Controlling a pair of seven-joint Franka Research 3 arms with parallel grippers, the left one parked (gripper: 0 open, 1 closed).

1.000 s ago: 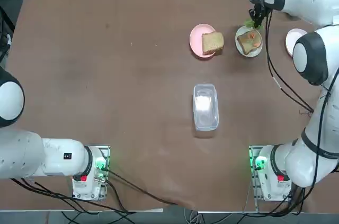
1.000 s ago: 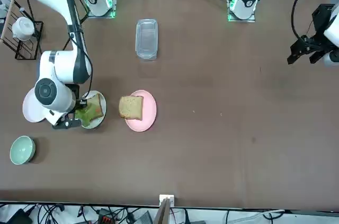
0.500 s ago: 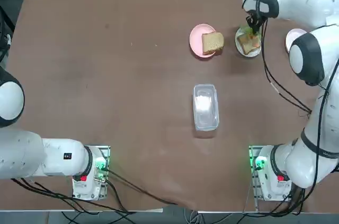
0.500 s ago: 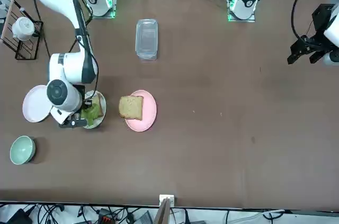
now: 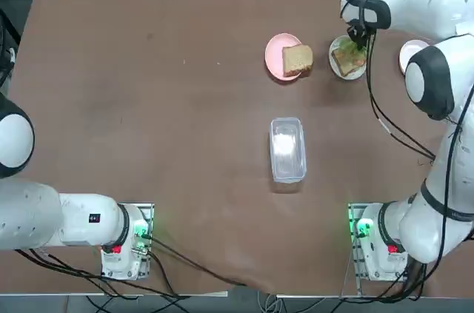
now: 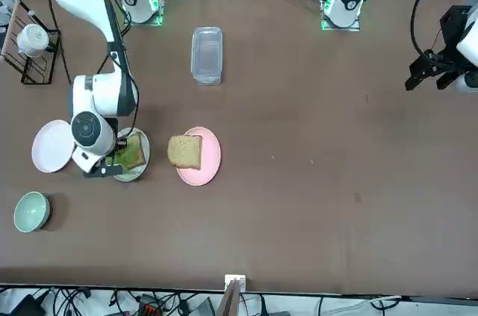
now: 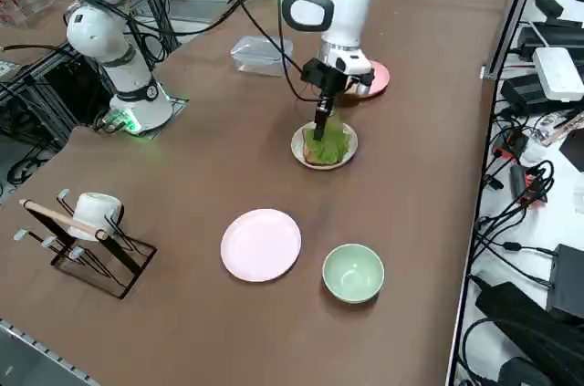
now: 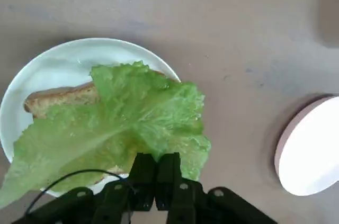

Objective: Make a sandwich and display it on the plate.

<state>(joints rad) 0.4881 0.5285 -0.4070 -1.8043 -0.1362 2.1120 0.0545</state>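
Observation:
A small white plate (image 8: 47,65) holds one tan bread slice (image 8: 55,99). A green lettuce leaf (image 8: 122,123) lies draped over that slice. My right gripper (image 8: 155,161) stands low at the plate's edge, shut on the rim of the leaf. The top view shows the gripper (image 5: 356,38) over the plate's far edge. From the side, the gripper (image 7: 321,126) points down into the lettuce (image 7: 330,142). A second bread slice (image 5: 297,59) rests on the pink plate (image 5: 274,54) to the left.
A clear lidded container (image 5: 287,149) sits mid-table. Another pale round plate (image 7: 261,245) and a green bowl (image 7: 352,272) lie at the table's right side. A black rack with a white mug (image 7: 87,222) stands past them, near the table's corner.
The gripper came down over the white plate with the lettuce. The leaf now spreads across the bread slice there.

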